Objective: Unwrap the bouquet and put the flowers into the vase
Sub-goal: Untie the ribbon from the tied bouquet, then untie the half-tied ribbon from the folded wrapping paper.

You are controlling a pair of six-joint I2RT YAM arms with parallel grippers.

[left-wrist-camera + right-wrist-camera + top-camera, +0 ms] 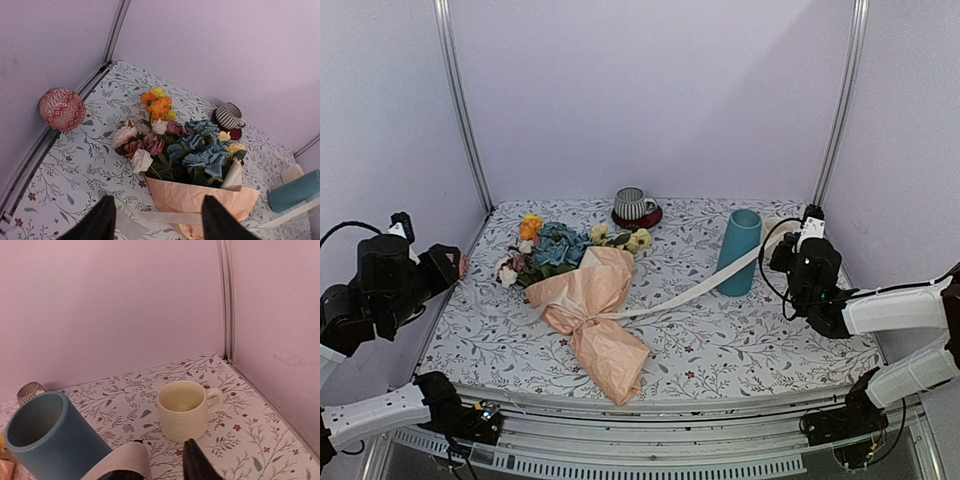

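Bouquet (582,295) lies flat at ctr-left of the table (740,340), wrapped in crinkled peach paper w/ the tail end pointing toward the near edge. The flowers (560,248) fan out toward the back-left: blue, orange, yellow, pink and cream heads w/ green leaves, all inside the wrap.

A cream ribbon (690,290) runs from the pinched waist of the paper to the right, rises off the cloth, passes in front of the vase (739,252) and ends at the right gripper (162,467). Vase is teal, upright, mouth open, at right-rear, well apart from the bouquet.

Right gripper: jaws only a little apart, ribbon looped btwn them and lying against one finger. A sliver of table shows btwn ribbon and the other finger (197,462), and the contact sits at the very bottom of the wrist view, so I can't tell if it's truly pinched.

Left gripper (157,220): raised at the table's left edge, fingers spread, nothing btwn them.

Also there: striped cup (633,203) on a dark red saucer (638,218) at the back, cream mug (184,410) in the right-rear corner near the vase, and a round red patterned thing (62,108) by the left rail.
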